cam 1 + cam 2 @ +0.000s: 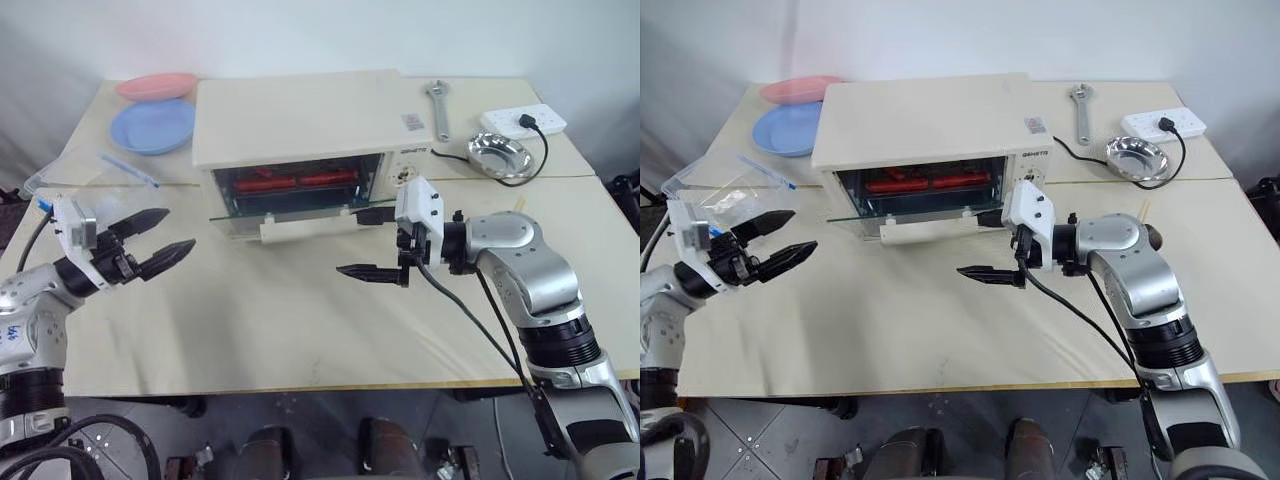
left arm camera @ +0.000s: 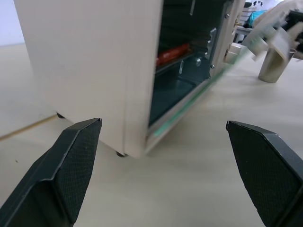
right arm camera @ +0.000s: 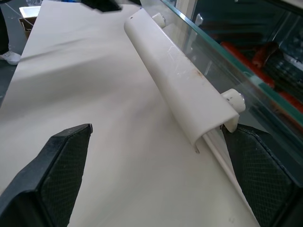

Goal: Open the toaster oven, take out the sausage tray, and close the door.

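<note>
Left eye view: toaster oven (image 1: 300, 125) at upper centre, door (image 1: 290, 212) partly down, sausage tray (image 1: 295, 182) inside, probably on a rack. Both hands, left (image 1: 150, 245) and right (image 1: 372, 243), wide open, empty. Tray's stiff, greasy, maybe slippery; pinch its front rim.

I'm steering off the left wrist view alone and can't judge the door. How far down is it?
Observer: The door is about halfway down, its handle toward the robot.
Operator: Where's the right gripper?
Observer: The right gripper is at the handle's right end, jaws open around that end.
Operator: Anything on the table past the oven's far side?
Observer: A steel bowl, a wrench and a power strip.
</note>
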You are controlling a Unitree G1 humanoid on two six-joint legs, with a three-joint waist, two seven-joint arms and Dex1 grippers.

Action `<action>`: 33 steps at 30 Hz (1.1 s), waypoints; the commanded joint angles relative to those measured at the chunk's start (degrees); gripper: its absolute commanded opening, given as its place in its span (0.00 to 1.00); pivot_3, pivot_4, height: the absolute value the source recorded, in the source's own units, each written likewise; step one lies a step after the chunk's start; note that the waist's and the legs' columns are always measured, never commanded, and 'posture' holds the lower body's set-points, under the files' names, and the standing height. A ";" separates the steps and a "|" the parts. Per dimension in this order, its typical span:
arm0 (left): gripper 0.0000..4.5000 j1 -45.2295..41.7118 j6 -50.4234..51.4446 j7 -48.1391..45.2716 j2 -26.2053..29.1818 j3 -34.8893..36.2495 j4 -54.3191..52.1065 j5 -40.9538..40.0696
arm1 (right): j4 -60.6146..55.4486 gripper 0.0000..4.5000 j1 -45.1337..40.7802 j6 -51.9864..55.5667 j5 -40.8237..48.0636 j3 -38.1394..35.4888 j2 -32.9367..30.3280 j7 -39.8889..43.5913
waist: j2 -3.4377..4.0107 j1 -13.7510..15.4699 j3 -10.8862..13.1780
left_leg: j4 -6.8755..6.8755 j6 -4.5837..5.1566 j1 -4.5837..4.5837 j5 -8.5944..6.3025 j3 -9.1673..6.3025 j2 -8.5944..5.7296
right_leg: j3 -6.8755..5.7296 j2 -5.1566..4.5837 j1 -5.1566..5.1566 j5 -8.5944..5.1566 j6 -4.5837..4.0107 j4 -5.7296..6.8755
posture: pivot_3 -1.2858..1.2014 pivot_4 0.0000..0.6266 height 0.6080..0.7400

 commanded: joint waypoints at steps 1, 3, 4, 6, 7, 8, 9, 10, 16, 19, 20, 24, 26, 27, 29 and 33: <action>0.86 -4.00 1.81 -5.76 1.96 0.82 2.09 -3.44 | -3.60 1.00 1.75 0.09 0.67 3.84 0.45 2.37 | 0.00 0.01 0.00 | 0.04 0.00 0.00 0.00 0.00 0.01 | 0.00 0.00 0.00 0.00 0.00 0.02 | 0.52 0.24 1.00; 0.73 -5.39 2.47 -8.21 2.34 0.02 3.19 -3.38 | -4.03 1.00 2.09 0.15 0.53 3.92 0.68 1.92 | 0.00 -0.20 0.00 | 0.05 0.00 0.00 -0.01 0.04 0.01 | 0.03 0.00 0.00 0.01 -0.01 0.01 | 0.52 0.24 1.00; 0.67 -6.64 3.10 -9.63 2.37 -0.84 3.78 -3.35 | -4.33 1.00 2.22 0.31 0.51 3.94 0.96 1.49 | 0.00 -0.31 0.00 | 0.05 0.00 0.00 -0.01 0.04 0.01 | 0.03 0.00 0.00 0.01 -0.01 0.02 | 0.52 0.24 1.00; 0.53 -9.00 4.14 -11.69 2.12 -2.30 4.75 -3.21 | -4.85 1.00 2.46 0.53 0.48 4.02 1.33 0.93 | 0.00 -0.39 0.00 | 0.05 0.00 0.01 -0.01 0.04 0.01 | 0.02 0.00 0.00 0.01 -0.01 0.04 | 0.52 0.24 1.00; 0.47 -10.27 4.01 -12.27 1.78 -2.93 5.61 -2.78 | -5.08 1.00 2.58 0.61 0.47 4.08 1.43 0.75 | 0.00 -0.44 0.00 | 0.05 0.00 0.01 -0.01 0.04 0.01 | 0.02 0.01 0.00 0.01 -0.01 0.04 | 0.52 0.24 1.00; 0.40 -11.43 3.47 -12.59 1.36 -3.45 6.66 -2.19 | -5.38 1.00 2.78 0.69 0.48 4.14 1.46 0.60 | 0.00 -0.46 0.00 | 0.06 0.00 0.01 -0.01 0.04 0.02 | 0.02 0.01 0.00 0.01 -0.01 0.05 | 0.52 0.24 1.00; 0.34 -12.19 3.00 -12.85 1.10 -3.79 7.48 -1.79 | -5.64 1.00 2.95 0.77 0.48 4.18 1.48 0.46 | 0.00 -0.59 0.00 | 0.07 0.00 0.00 -0.01 0.04 0.02 | 0.02 0.01 0.00 0.01 -0.01 0.05 | 0.52 0.24 1.00; 0.27 -13.64 1.89 -13.15 0.52 -4.37 9.04 -1.11 | -5.99 1.00 3.14 0.90 0.52 4.21 1.58 0.26 | 0.00 -0.71 0.00 | 0.08 0.00 0.01 -0.01 0.05 0.02 | 0.03 0.01 0.00 0.01 -0.01 0.06 | 0.52 0.24 1.00; 0.00 -20.35 -1.56 -14.18 -2.46 -10.19 15.93 4.49 | -8.53 1.00 4.52 2.63 0.90 4.06 1.97 -1.50 | -0.01 -0.82 0.00 | 0.10 0.00 0.01 -0.01 0.08 0.02 | 0.03 0.03 -0.01 0.01 -0.01 0.09 | 0.52 0.24 1.00; 0.00 -22.32 -2.57 -14.75 -3.11 -12.98 18.47 7.51 | -10.30 1.00 6.06 5.09 0.63 3.56 1.22 -3.59 | -0.01 -0.90 0.00 | 0.12 0.00 0.01 -0.01 0.11 0.03 | 0.04 0.03 -0.02 0.01 -0.01 0.11 | 0.52 0.24 1.00; 0.00 -22.75 -2.41 -16.10 -3.12 -14.20 18.93 8.25 | -10.97 1.00 6.93 6.30 0.13 3.26 0.60 -4.78 | -0.01 -0.87 0.00 | 0.12 0.00 0.01 -0.01 0.11 0.03 | 0.04 0.03 -0.04 0.01 -0.01 0.12 | 0.52 0.24 1.00; 0.00 -24.15 -4.03 -18.39 -3.78 -15.31 21.28 9.49 | -11.78 1.00 9.22 8.16 -2.18 3.29 -2.17 -7.20 | -0.01 -0.58 0.00 | 0.16 0.00 0.00 -0.01 0.11 0.03 | 0.05 0.02 -0.05 0.01 -0.01 0.17 | 0.52 0.24 1.00; 0.00 -25.36 -4.82 -18.36 -4.29 -15.57 22.85 10.24 | -11.41 1.00 9.77 8.41 -2.80 3.28 -3.28 -8.13 | -0.01 -0.09 0.00 | 0.25 0.04 -0.01 -0.04 0.10 0.02 | 0.05 0.01 -0.04 0.01 -0.01 0.20 | 0.52 0.24 1.00; 0.00 -25.89 -5.08 -18.69 -4.48 -15.83 23.47 10.58 | -11.26 1.00 9.96 8.54 -2.88 3.25 -3.75 -8.46 | -0.02 0.27 0.00 | 0.29 0.06 -0.02 -0.05 0.10 0.01 | 0.07 0.00 -0.02 0.01 -0.01 0.19 | 0.52 0.24 1.00; 0.00 -26.87 -5.76 -19.34 -4.89 -16.36 24.70 11.29 | -10.95 1.00 10.15 8.98 -3.45 3.56 -4.90 -9.11 | -0.04 0.70 -0.01 | 0.37 0.09 -0.03 -0.06 0.11 0.01 | 0.09 0.00 0.00 0.01 -0.01 0.19 | 0.52 0.24 1.00; 0.00 -28.65 -7.81 -20.55 -5.77 -17.67 27.29 13.19 | -10.54 1.00 10.28 9.98 -4.05 4.20 -6.05 -9.72 | -0.24 0.91 0.00 | 0.39 0.12 -0.13 -0.09 0.08 0.00 | 0.04 -0.01 -0.03 0.01 -0.01 0.18 | 0.52 0.24 1.00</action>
